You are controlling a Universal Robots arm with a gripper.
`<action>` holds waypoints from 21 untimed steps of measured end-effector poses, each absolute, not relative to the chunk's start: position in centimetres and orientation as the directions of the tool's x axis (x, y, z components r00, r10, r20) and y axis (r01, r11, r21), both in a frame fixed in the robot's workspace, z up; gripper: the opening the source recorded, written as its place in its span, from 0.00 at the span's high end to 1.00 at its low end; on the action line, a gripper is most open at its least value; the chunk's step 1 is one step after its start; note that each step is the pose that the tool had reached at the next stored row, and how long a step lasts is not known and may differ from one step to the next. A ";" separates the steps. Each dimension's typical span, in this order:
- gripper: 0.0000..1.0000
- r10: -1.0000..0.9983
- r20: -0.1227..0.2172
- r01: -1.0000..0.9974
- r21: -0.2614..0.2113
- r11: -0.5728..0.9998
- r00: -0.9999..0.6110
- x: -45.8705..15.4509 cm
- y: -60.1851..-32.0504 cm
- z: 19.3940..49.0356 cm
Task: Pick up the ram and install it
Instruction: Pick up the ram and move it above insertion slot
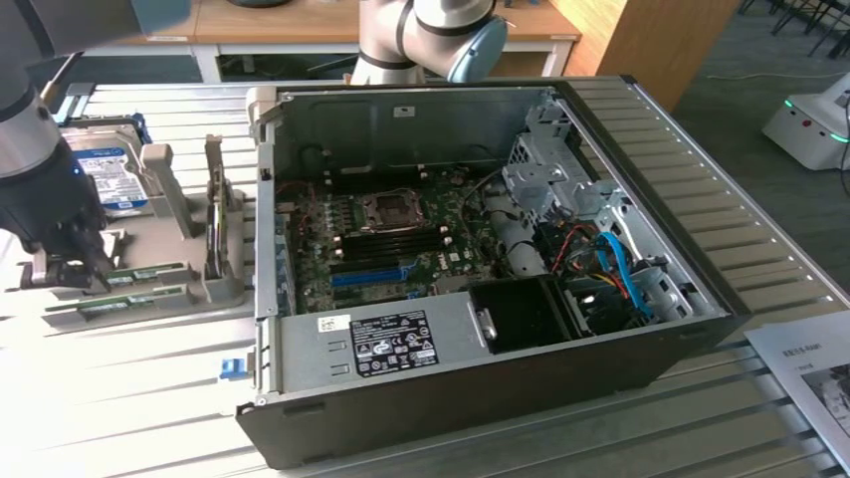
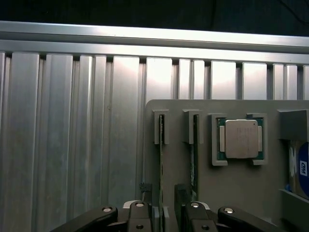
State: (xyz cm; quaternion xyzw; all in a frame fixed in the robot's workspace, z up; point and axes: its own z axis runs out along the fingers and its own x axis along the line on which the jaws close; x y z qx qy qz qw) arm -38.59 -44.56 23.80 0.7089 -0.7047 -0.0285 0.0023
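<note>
- Exterior view's left: the hand (image 1: 70,254) is hovering partly open, holding nothing.
- The ram (image 2: 161,145) is standing edge-on in a grey holder (image 2: 231,188), between the hand's fingers (image 2: 182,200).
- Risk: closing off-centre could be tilting it.

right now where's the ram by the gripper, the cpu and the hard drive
ram (image 2: 161,169): wrist view, middle of its thin edge
cpu (image 2: 240,138): wrist view, centre of metal lid
hard drive (image 1: 106,171): exterior view, blue label

Two ram sticks (image 1: 143,272), one processor (image 2: 240,138), one hard drive (image 1: 111,177), one computer case (image 1: 531,378)
</note>
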 end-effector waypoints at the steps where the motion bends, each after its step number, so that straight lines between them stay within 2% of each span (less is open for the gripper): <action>1: 0.68 -0.999 -0.037 -0.999 0.044 -0.007 0.005 -38.6 -44.6 23.7; 21: 0.68 -0.999 -0.037 -0.999 0.044 -0.007 0.005 -38.6 -44.6 22.0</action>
